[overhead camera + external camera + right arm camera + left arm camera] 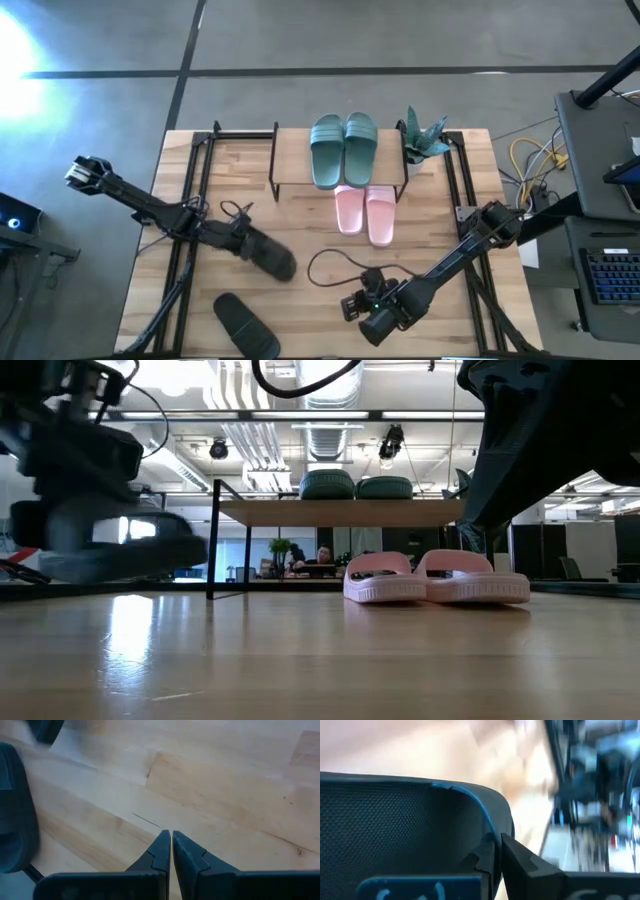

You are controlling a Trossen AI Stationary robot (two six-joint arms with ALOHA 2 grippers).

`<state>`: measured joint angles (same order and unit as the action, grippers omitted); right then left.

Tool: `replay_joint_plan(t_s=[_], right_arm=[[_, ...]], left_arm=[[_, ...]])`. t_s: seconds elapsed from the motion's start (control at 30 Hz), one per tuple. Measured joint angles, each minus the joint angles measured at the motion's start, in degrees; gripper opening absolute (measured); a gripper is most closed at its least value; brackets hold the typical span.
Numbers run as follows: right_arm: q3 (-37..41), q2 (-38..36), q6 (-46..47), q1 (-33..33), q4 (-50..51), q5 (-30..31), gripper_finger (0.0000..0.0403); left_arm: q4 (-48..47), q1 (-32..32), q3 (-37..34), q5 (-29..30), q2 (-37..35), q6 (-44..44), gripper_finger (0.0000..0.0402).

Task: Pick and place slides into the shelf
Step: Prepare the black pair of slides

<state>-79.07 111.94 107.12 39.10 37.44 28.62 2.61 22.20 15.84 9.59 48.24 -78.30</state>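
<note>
I count the teal pair [343, 146] on the shelf [290, 183], the pink pair [364, 213] below. Left gripper [243, 240] fingers grip one black slide [268, 253]; the other [246, 327] waits on the worktop [310, 330]. Right gripper [362, 310] fingers closed, empty.

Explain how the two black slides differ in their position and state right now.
One black slide is gripped by the left tool and looks lifted off the table; the other black slide lies free near the table's front edge, untouched. Both remain outside the shelf.
</note>
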Motion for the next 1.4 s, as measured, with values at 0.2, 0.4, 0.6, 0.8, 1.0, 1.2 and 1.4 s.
replay_joint_plan(t_s=[0.2,0.4,0.6,0.8,1.0,1.2,1.4], right_arm=[[0.0,0.0,2.67,-0.12,0.12,0.03,0.0013],[0.0,0.0,4.95,-0.5,0.2,4.53,0.0013],[0.0,0.0,4.95,-1.54,-0.01,5.95,0.0013],[-1.14,0.0,2.98,-1.64,-0.08,6.01,0.0013],[-1.97,0.0,1.22,-1.63,-0.1,6.01,0.0013],[-1.9,0.0,1.23,-1.65,0.01,5.99,0.0013],[-1.86,0.0,0.78,-1.63,0.34,5.97,0.0013]], left_arm=[[0.1,-0.02,-0.22,18.92,-0.42,-10.35,0.0002],[1.86,-0.22,-0.4,26.35,3.19,-22.3,0.0002],[1.53,-0.34,-0.08,29.87,12.5,-36.68,0.003],[12.44,-0.36,0.41,29.73,20.08,-34.0,0.009],[16.46,-0.48,0.42,25.31,23.15,-31.22,0.0173],[18.77,-0.39,0.0,16.97,19.85,-16.68,0.0229],[16.23,-0.39,1.39,15.57,10.73,-5.71,0.0237]])
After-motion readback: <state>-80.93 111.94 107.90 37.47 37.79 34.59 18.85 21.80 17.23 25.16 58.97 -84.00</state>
